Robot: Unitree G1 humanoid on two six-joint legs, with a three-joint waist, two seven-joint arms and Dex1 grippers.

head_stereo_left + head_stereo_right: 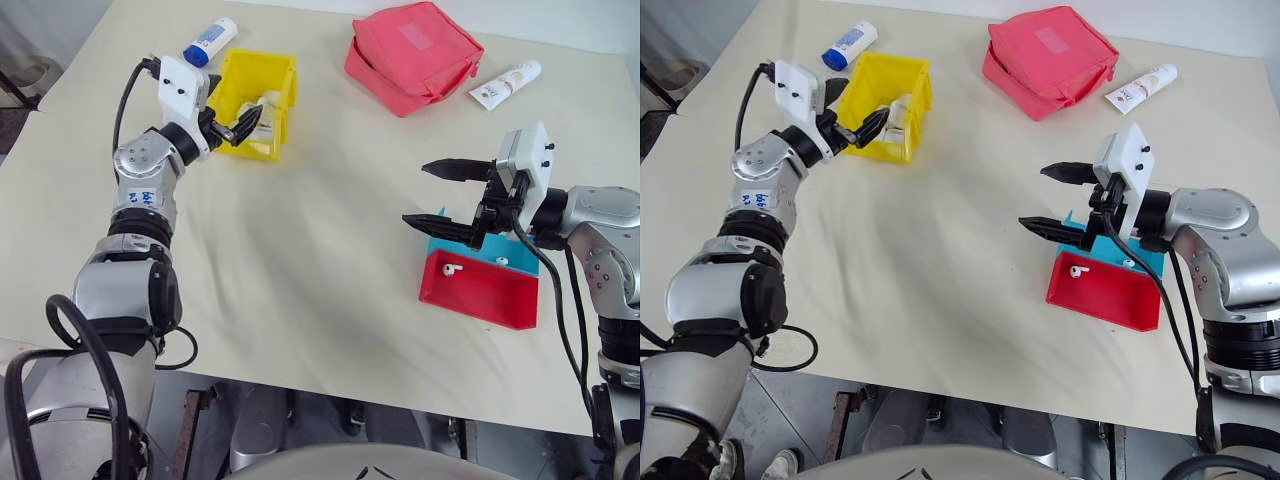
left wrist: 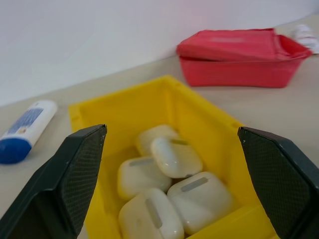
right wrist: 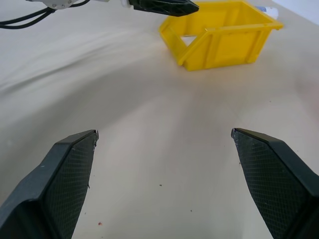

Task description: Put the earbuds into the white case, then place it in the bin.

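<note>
Cream tabletop: white case lying among others in yellow bin, my left gripper spread empty at its mouth, right gripper spread over red tray; I judge placing done, next fetch earbud

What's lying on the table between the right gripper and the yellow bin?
Nothing: the right wrist view shows bare cream table from the open right gripper to the yellow bin. The left gripper hangs by the bin's near side.

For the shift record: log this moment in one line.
left pincer: open at yellow bin | white cases: in bin | right pincer: open, empty, above red tray
</note>
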